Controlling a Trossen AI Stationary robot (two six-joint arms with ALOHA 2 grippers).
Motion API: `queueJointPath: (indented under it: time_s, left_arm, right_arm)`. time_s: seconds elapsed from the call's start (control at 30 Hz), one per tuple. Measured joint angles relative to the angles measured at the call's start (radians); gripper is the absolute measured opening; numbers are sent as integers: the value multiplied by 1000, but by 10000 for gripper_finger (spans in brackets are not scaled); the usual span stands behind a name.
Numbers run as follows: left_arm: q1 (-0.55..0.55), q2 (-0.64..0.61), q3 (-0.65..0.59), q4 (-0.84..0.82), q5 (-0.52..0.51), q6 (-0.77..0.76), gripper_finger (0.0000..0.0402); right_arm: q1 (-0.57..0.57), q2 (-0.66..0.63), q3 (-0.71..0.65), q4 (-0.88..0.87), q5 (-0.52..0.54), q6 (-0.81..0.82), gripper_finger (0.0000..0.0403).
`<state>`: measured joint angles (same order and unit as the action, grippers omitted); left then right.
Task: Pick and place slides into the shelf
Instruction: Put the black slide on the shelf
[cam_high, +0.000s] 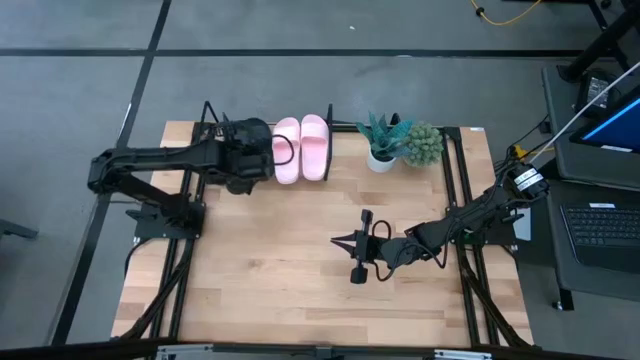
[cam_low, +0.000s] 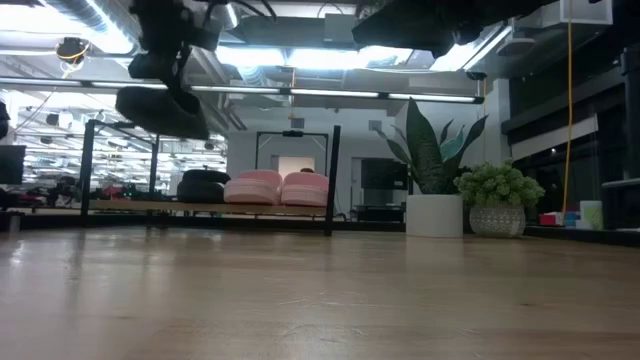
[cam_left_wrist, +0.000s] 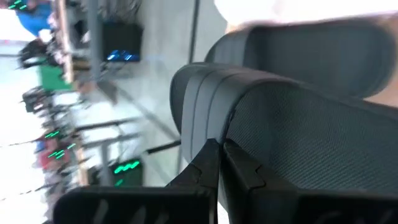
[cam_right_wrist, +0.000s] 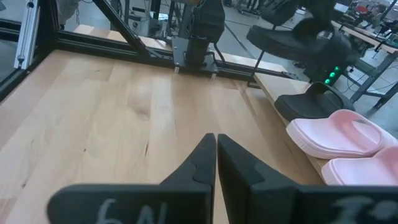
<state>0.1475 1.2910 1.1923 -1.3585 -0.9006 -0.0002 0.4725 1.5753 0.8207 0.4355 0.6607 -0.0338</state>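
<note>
1. Presently the left gripper (cam_high: 262, 160) hangs over the shelf (cam_low: 210, 207), fingers clamped on a black slide (cam_low: 160, 112) carried clear above the rack.
2. Already on the shelf: one black slide (cam_low: 203, 186) and two pink slides (cam_high: 301, 148) side by side, pink pair nearer the plants.
3. Right gripper (cam_high: 352, 244) waits mid-bench, fingers closed on nothing.
4. To do this step well, in my judgement: line the held slide up with the free slot at the shelf's outer end, keep it level, lower it without knocking the end frame or the seated black slide, then release.
5. Bench (cam_high: 280, 260) is light wood planking. Two potted plants (cam_high: 400, 143) stand just beside the shelf.
6. Room behind: ceiling strip lights, dark framework, cluttered work areas.
</note>
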Motion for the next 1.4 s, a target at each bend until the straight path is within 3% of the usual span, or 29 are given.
queueJointPath:
  time_s: [0.13, 0.23, 0.4, 0.73, 1.0, 1.4]
  left_arm:
    - [53, -83, -95, 172, 59, 127, 0]
    - [102, -112, -133, 194, 52, 168, 0]
    - [202, -110, -188, 209, 50, 191, 0]
    - [359, -108, -300, 467, 84, 412, 0]
    - [436, -108, -304, 490, 105, 469, 0]
    - [436, -116, -305, 496, 159, 477, 0]
  right_arm:
    - [0, 0, 0, 0, 0, -25, 19]
    - [-5, 0, 0, -3, 0, -26, 19]
    - [-10, 0, 0, -9, 0, -26, 19]
    - [-11, 0, 0, -12, 0, -24, 19]
    - [-11, 0, 0, -13, 0, -24, 19]
    - [-11, 0, 0, -14, 0, -26, 19]
